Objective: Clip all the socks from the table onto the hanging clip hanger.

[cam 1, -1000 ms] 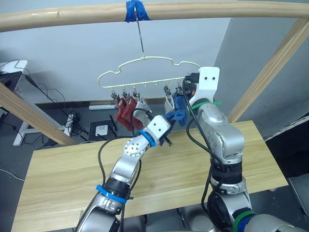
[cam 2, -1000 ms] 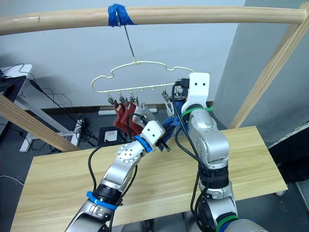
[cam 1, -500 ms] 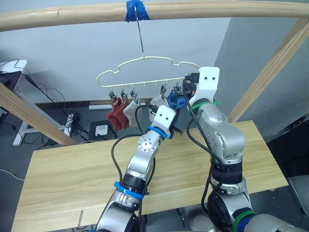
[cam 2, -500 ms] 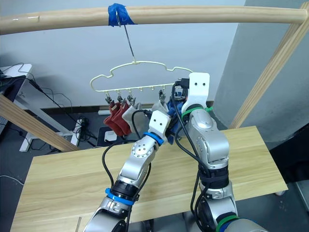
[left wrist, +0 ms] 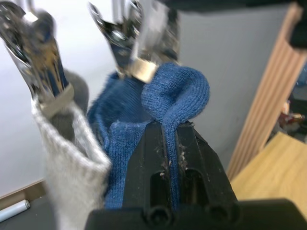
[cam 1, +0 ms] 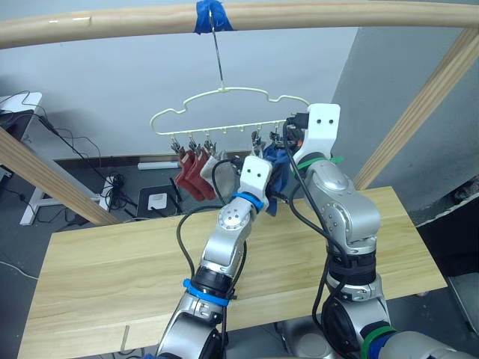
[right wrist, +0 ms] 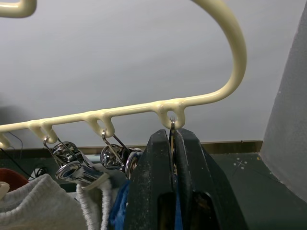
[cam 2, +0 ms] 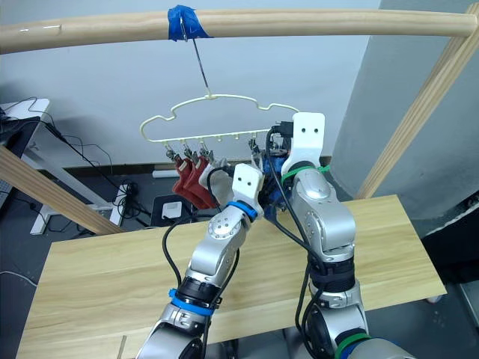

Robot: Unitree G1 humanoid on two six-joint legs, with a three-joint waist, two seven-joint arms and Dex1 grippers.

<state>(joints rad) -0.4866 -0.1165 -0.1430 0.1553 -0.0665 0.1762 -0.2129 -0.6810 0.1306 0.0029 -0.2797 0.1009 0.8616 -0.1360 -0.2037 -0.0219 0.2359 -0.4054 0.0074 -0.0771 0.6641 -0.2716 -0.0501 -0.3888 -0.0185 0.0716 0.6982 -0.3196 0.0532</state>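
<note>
Left arm raised since a second ago, its gripper (cam 1: pixel 271 203) moved a little up and across with the blue sock (left wrist: pixel 178 93); the red socks have swung slightly; hanger and right arm unchanged. Table (cam 1: pixel 97 262): pale wood planks, beneath both arms. Wooden pole (cam 1: pixel 112 22): overhead, blue tape at the hook. Clip hanger (cam 1: pixel 224 93): cream wire, hung from the pole, clips in a row along its lower bar. Socks on clips, robot's left to right: two rust-red (cam 1: pixel 193 170), two light grey (left wrist: pixel 72 158), blue. Left gripper: fingers (left wrist: pixel 148 163) clamped together on a fold of the blue sock, just under a clip. Right gripper (right wrist: pixel 171 139): fingers pressed onto the end clip (right wrist: pixel 171 125) of the hanger.
</note>
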